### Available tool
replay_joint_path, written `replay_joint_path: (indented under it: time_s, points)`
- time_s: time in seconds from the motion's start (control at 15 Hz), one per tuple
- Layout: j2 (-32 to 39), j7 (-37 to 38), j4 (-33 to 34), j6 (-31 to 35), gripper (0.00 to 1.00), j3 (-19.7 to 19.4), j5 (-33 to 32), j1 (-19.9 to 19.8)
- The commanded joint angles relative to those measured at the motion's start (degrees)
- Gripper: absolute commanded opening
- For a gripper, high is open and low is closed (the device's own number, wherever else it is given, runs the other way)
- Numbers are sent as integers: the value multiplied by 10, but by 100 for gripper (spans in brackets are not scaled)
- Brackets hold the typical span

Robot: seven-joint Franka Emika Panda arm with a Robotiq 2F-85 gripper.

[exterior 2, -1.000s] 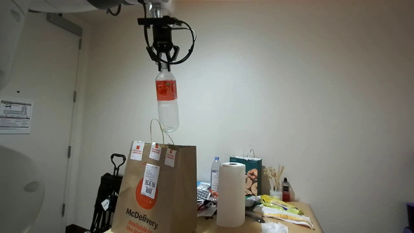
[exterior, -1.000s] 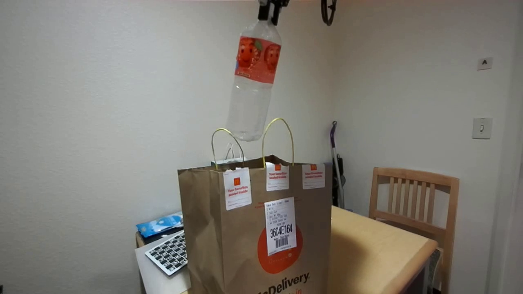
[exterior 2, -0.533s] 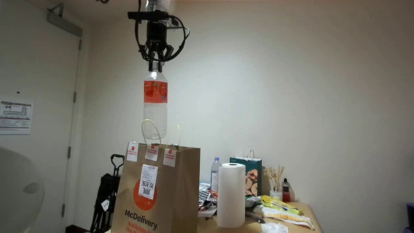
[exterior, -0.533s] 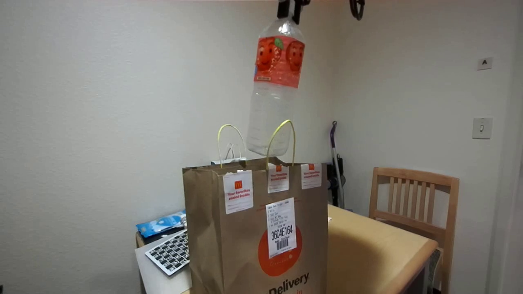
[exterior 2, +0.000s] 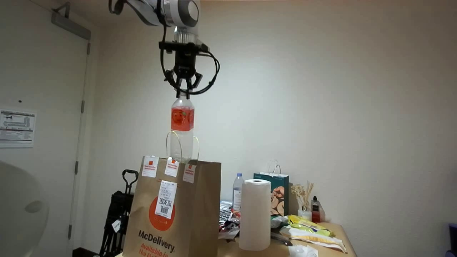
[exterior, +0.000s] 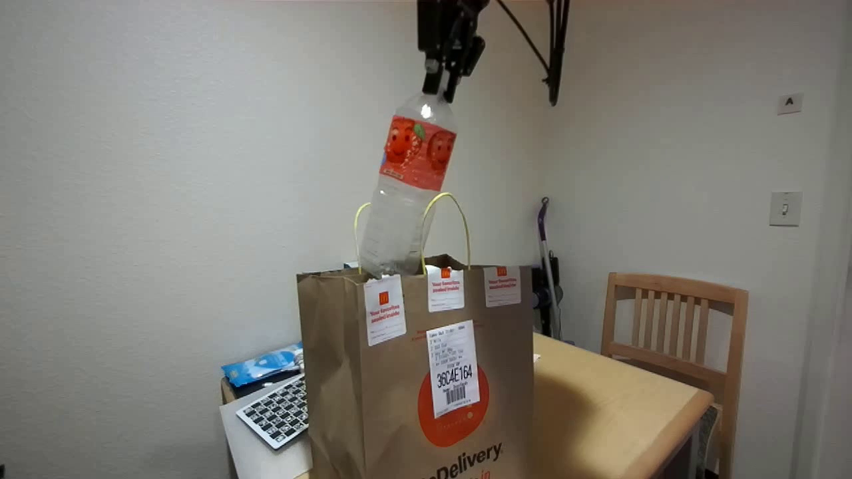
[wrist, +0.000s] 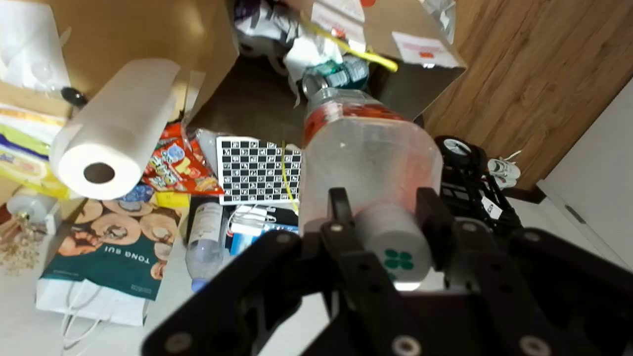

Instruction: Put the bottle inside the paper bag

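Observation:
My gripper (exterior: 439, 92) is shut on the white cap and neck of the bottle (exterior: 418, 153), clear with a red-orange label. In the wrist view the fingers (wrist: 383, 198) stand on both sides of the cap. The bottle hangs slightly tilted over the brown paper bag (exterior: 386, 399). In both exterior views its lower end is at the bag's mouth, between the two yellowish loop handles, with the tip partly hidden behind the front rim. An exterior view also shows the gripper (exterior 2: 182, 95), bottle (exterior 2: 182, 119) and upright bag (exterior 2: 200, 207). The wrist view shows the open bag (wrist: 262, 94) under the bottle.
A paper towel roll (exterior 2: 255, 217), another bottle (exterior 2: 237, 192), a green bag (exterior 2: 282, 189) and snack packets (exterior 2: 310, 228) stand or lie beside the paper bag. Crumpled paper and a can (wrist: 341, 74) show inside the bag. A patterned board (exterior: 276, 412) lies behind it.
The gripper and the bottle first shifted sideways, then back, and are now clearly lower. The bottle's lower end went from above the bag to its mouth. The bag and handles shifted slightly.

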Motion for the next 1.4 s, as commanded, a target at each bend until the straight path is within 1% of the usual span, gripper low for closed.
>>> replay_joint_path:
  time_s: [0.0, 0.13, 0.2, 0.47, 0.53, 0.6, 0.67, 0.73, 0.93, 1.0, 1.07, 1.13, 1.33]
  points:
    - [17, -86, -54, 113, 14, -5, 26, -1]
    - [38, -107, -65, 123, 14, -5, 50, -2]
    - [48, -102, -61, 94, 14, 19, 48, -25]
    - [66, -102, -62, 48, 13, 32, 26, -36]
    - [68, -104, -60, 37, 19, 35, 22, -38]
    - [69, -110, -59, 31, 62, 37, 16, -39]
    - [69, -113, -58, 24, 64, 38, 13, -40]
    - [69, -118, -56, 19, 69, 40, 11, -42]
    - [69, -123, -47, 8, 87, 42, 3, -44]
    - [67, -123, -41, 7, 94, 42, -1, -44]
    - [67, -123, -36, 8, 98, 42, -5, -44]
    - [64, -123, -30, 11, 100, 42, -11, -44]
    - [61, -121, -10, 14, 100, 42, -23, -44]
